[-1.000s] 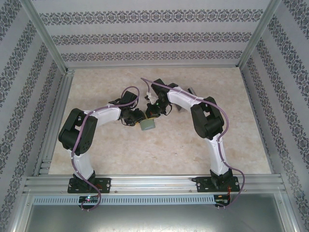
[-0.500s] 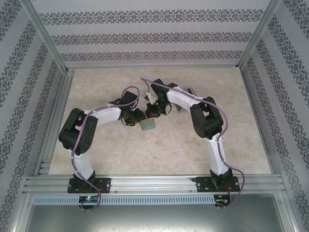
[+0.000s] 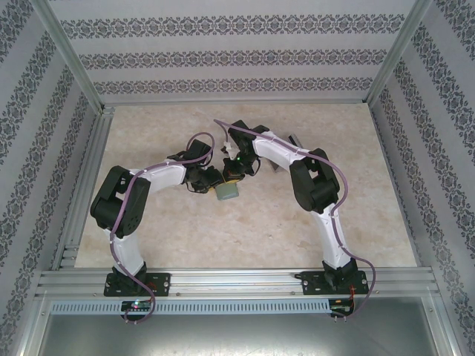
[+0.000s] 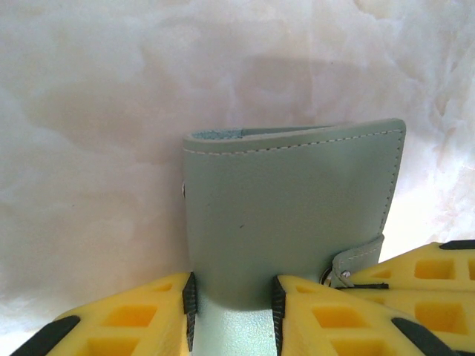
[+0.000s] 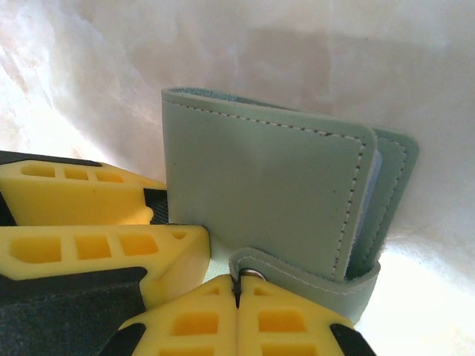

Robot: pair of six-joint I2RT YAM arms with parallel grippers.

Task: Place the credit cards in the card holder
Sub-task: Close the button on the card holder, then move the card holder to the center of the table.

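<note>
The card holder is a pale green folded case, held just above the table's middle between both arms. My left gripper is part open around its lower edge, and the case stands up between the yellow fingers. My right gripper is shut on the snap end of the case's closing strap, which wraps around the folded case. In the top view the left gripper and the right gripper meet at the case. A thin grey sliver lies behind the right arm; I cannot tell whether it is a credit card.
The marbled beige table is fenced by aluminium rails and patterned walls. The right arm's elbow rises over the table's right half. Open tabletop lies in front of both arms.
The right arm has shifted slightly to the left. The card holder and the left arm stay where they were, both grips unchanged.
</note>
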